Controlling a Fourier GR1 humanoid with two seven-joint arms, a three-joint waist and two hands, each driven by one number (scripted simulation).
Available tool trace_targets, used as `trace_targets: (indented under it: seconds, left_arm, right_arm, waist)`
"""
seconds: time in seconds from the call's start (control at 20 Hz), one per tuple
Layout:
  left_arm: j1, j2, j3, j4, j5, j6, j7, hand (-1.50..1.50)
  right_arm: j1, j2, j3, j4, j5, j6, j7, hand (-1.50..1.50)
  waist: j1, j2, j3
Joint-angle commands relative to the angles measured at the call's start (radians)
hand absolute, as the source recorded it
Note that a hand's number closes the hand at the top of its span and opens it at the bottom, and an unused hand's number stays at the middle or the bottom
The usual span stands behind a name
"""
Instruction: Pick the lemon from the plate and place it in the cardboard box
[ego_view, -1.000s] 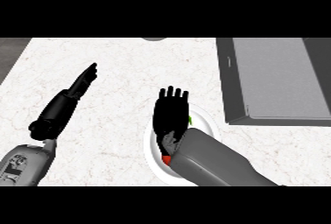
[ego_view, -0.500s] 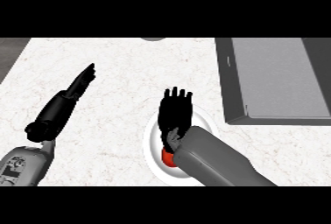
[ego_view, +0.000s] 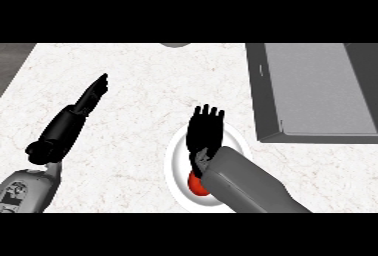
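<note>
Counter (ego_view: 125, 65) pale and marbled, seen steeply from above. Near the middle, a white plate (ego_view: 177, 165), a tall oval in this view, flat on the counter. Over the plate, right hand (ego_view: 204, 131) — fingers straight and slightly fanned, tips pointing toward the far edge and reaching just past the plate's far rim, curled round nothing. Behind it, grey right forearm (ego_view: 244, 185), coming in from the lower edge and covering the plate's near right part. On the plate, tucked against the forearm's left side just below the wrist, a red thing (ego_view: 195, 185), rounded, only partly showing, too hidden to name with certainty. Touching the hand or merely under it — cannot tell. On the plate, not in the box. To the upper right, box (ego_view: 317, 85), grey, open-topped, with a dark raised wall along its left and near sides, near corner just beside the plate's far right rim but apart from it. At the left, well apart from the plate, left hand (ego_view: 94, 92), seen edge-on, fingers straight and pressed together, pointing up and to the right. Left forearm (ego_view: 63, 130) dark, running down to a grey part near the lower left corner. At the top edge, a small grey shape (ego_view: 173, 45), cut off, not identifiable.
</note>
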Motion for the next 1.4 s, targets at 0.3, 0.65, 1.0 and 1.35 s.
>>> trace_targets:
  seconds: [0.3, 0.65, 1.0, 1.35]
  left_arm:
    - [0.002, -0.048, 0.001, 0.008, -0.066, 0.014, -0.021, 0.00]
    - [-0.014, -0.057, 0.046, 0.004, -0.052, -0.036, 0.017, 0.00]
    - [-0.022, -0.055, 0.080, 0.019, -0.059, -0.073, -0.020, 0.00]
    - [0.017, -0.060, 0.051, 0.016, -0.057, -0.067, -0.022, 0.00]
  right_arm:
    - [0.064, 0.017, 0.005, 0.058, 0.026, -0.050, 0.084, -1.50]
    - [-0.007, 0.018, 0.016, 0.120, 0.121, -0.064, -0.092, 1.50]
    - [-0.034, 0.018, 0.052, 0.199, 0.223, -0.140, -0.176, 1.50]
    - [0.061, -0.044, 0.375, -0.221, 0.160, -0.148, -0.867, 1.50]
  waist:
    - [-0.001, 0.005, 0.001]
    - [0.002, 0.006, 0.001]
    - [0.004, 0.007, 0.001]
    - [0.029, 0.005, 0.005]
